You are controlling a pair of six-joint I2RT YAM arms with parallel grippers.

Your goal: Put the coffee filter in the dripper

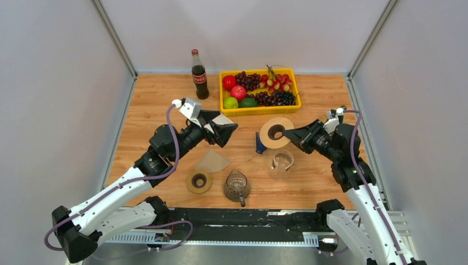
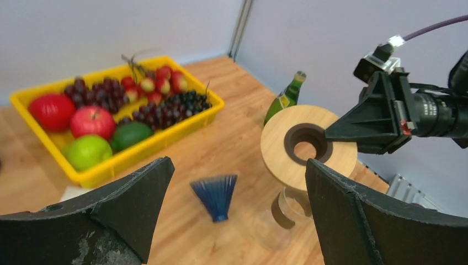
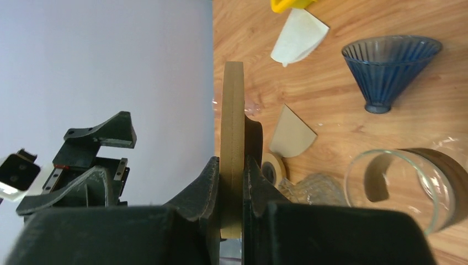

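Observation:
The blue ribbed dripper cone (image 1: 259, 142) lies on the table; it also shows in the left wrist view (image 2: 215, 196) and the right wrist view (image 3: 389, 69). A brown paper coffee filter (image 1: 212, 162) lies flat left of it, also in the right wrist view (image 3: 295, 135). A white paper filter (image 3: 301, 33) lies nearer the tray, partly hidden under my left gripper in the top view. My left gripper (image 1: 223, 132) is open and empty above the table (image 2: 238, 171). My right gripper (image 1: 290, 134) is shut on a wooden ring (image 1: 276, 132), held on edge (image 3: 232, 138).
A glass cup (image 1: 282, 160) stands below the held ring. A glass server (image 1: 237, 186) and a second wooden ring (image 1: 198, 181) sit near the front edge. A yellow fruit tray (image 1: 259, 110) and a cola bottle (image 1: 199, 74) stand at the back. A green bottle (image 2: 287, 99) shows behind the ring.

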